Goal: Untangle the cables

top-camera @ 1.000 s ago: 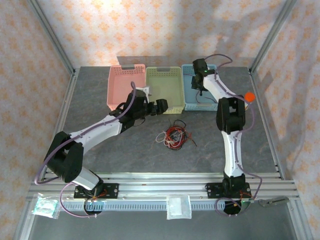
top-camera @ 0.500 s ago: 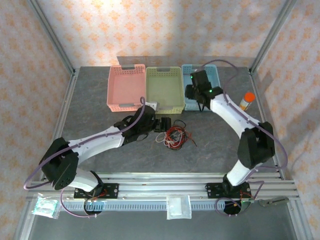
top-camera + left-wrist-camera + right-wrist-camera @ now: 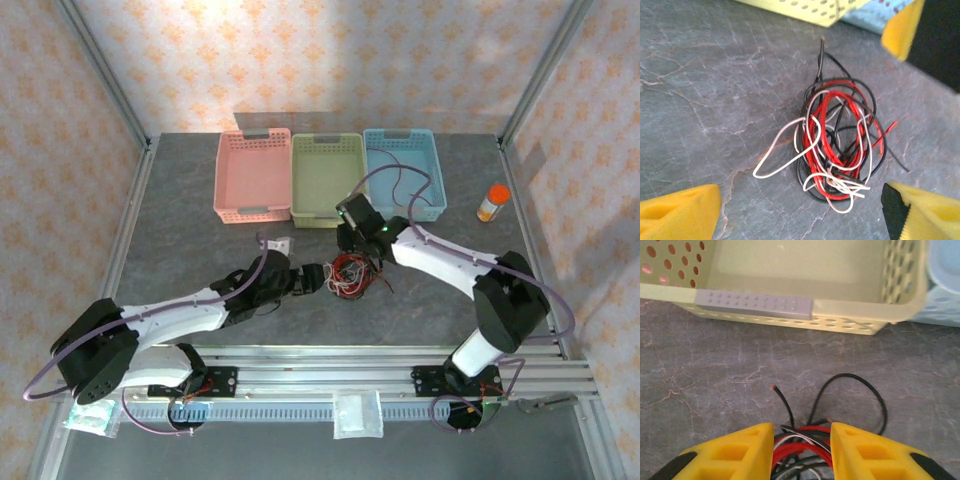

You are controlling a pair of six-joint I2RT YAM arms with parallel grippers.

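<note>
On the counter (image 3: 190, 210), your narrow right pincer (image 3: 801, 429), grip unclear, is hovering near cables (image 3: 826, 131); left pincer (image 3: 801, 200) gaping, you're risking dragging everything.

you have bright, even light from above. soft shadows lie on the table (image 3: 180, 230) beside the cables (image 3: 348, 273). beyond the cables, the wall (image 3: 330, 40) carries a warm glare patch. close up, the cables read sharp.
</note>
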